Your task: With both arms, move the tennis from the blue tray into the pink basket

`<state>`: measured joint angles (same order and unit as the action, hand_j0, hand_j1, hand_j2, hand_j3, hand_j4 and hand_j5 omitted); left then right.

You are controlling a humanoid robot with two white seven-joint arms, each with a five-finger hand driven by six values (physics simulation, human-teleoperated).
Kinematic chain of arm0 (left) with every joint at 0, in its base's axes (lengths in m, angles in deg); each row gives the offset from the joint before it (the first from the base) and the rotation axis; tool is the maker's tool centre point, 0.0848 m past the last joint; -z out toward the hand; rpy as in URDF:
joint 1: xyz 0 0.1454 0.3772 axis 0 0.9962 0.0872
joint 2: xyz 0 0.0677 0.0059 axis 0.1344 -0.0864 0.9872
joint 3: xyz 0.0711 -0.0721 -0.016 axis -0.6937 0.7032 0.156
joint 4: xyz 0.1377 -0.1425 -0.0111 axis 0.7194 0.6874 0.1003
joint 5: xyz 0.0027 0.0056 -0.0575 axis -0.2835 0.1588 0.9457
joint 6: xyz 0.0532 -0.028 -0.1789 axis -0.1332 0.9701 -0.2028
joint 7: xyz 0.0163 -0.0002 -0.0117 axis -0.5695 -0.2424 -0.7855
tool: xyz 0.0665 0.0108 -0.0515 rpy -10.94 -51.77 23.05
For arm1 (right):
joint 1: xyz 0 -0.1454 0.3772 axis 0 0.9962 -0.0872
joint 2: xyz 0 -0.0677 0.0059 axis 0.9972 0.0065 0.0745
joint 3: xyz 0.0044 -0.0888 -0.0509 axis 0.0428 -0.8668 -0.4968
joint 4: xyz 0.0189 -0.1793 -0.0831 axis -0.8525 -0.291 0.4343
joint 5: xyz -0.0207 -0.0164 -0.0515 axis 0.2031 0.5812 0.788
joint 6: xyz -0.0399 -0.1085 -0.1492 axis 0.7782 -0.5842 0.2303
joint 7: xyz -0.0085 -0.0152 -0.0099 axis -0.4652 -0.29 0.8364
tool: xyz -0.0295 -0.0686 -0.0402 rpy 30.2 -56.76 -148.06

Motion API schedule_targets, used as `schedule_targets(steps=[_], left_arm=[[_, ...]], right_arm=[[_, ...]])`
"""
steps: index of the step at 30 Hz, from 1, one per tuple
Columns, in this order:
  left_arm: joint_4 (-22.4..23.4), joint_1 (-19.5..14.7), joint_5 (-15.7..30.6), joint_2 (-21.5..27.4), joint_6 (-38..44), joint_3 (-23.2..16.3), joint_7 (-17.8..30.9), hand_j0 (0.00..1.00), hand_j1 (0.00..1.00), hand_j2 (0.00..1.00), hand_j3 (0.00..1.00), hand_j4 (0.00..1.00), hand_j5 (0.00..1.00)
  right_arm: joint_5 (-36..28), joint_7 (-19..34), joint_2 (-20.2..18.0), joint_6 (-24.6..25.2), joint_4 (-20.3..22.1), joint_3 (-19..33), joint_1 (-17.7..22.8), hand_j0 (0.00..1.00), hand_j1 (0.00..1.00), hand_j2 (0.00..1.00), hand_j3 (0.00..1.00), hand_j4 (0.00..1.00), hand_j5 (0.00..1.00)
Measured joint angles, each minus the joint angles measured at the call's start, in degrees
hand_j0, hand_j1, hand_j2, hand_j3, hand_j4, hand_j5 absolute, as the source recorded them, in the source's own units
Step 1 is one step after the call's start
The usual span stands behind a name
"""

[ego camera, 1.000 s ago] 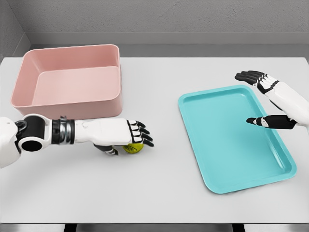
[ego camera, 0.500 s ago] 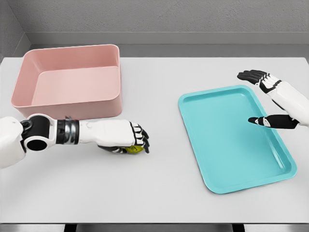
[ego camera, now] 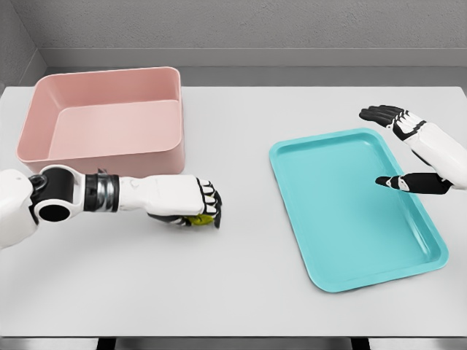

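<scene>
At the far left the left arm comes in low across the white table (ego camera: pixel 241 292), its forearm lying almost level and pointing toward the middle. Behind it, in the upper left, the pink basket (ego camera: pixel 44 138) sits on the table with nothing inside; its front wall is just beyond the forearm but apart from it.

The left hand (ego camera: pixel 186 204) is at the end of that forearm, in front of the basket's right front corner. Its black-tipped fingers (ego camera: pixel 211 203) are curled tightly down and inward, knuckles facing right, and they wrap the tennis ball (ego camera: pixel 198 218). Only a small yellow-green sliver of the ball shows below the fingers and beside the thumb, so the grip looks closed around it, though most of the contact is hidden by the hand itself. The ball sits low, at or very near the table surface; whether it touches the table cannot be told.

A bare stretch of table lies between this hand and the blue tray (ego camera: pixel 430 251), which rests on the right half, turned slightly, and holds no object.

At the far right the right hand (ego camera: pixel 408 153) hangs above the tray's upper right edge. Its fingers are spread and relaxed, the thumb pointing left over the tray, and it holds nothing.
</scene>
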<state>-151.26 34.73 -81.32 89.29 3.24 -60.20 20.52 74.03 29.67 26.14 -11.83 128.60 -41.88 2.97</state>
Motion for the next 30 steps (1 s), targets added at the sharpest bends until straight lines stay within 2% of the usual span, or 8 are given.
schedule_targets(steps=[30], left_arm=[[-2.23,-7.91,2.53,4.42,0.00,0.29,0.00,0.61,0.61,0.61,0.61,0.61,0.61]], right_arm=[[-0.20,0.00,0.00,0.00,0.07,0.04,0.00,1.00,1.00,1.00,1.00,1.00,1.00]])
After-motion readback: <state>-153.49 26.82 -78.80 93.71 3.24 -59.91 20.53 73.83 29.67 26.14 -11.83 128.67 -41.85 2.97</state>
